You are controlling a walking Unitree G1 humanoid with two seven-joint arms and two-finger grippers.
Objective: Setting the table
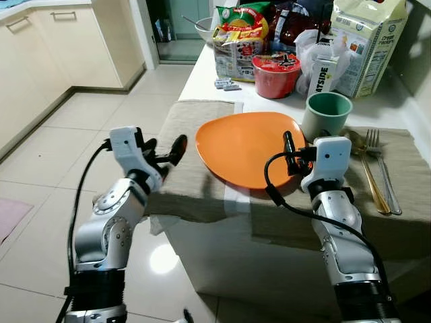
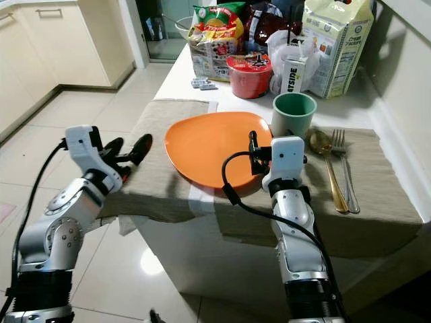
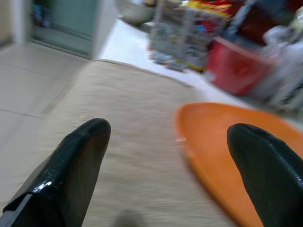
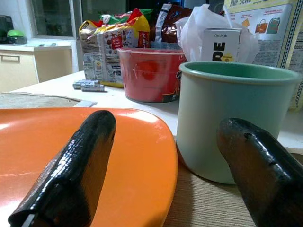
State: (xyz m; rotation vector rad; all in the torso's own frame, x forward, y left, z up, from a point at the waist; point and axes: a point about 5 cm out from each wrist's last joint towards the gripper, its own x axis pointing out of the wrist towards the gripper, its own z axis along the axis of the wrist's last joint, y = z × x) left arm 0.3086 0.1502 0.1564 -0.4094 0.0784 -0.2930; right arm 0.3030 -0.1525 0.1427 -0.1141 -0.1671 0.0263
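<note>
An orange plate (image 1: pixel 246 148) lies on the table across the seam of two beige placemats (image 1: pixel 192 124). Behind its right edge stands a green cup (image 1: pixel 326 113). A gold spoon (image 1: pixel 367 171) and a silver fork (image 1: pixel 382 168) rest on the right placemat. My left gripper (image 1: pixel 165 151) hovers open over the left placemat, just left of the plate. My right gripper (image 1: pixel 296 151) is open at the plate's right rim. In the right wrist view one of its fingers (image 4: pixel 80 161) is over the plate (image 4: pixel 137 156) and the other is in front of the cup (image 4: pixel 232 113).
At the back of the table stand a red noodle bowl (image 1: pixel 276 73), snack bags (image 1: pixel 239 40), a small carton (image 1: pixel 325 75) and a large paper bag (image 1: pixel 367 44). A wall borders the table's right side. Cabinets (image 1: pixel 40 54) and tiled floor (image 1: pixel 40 168) lie to the left.
</note>
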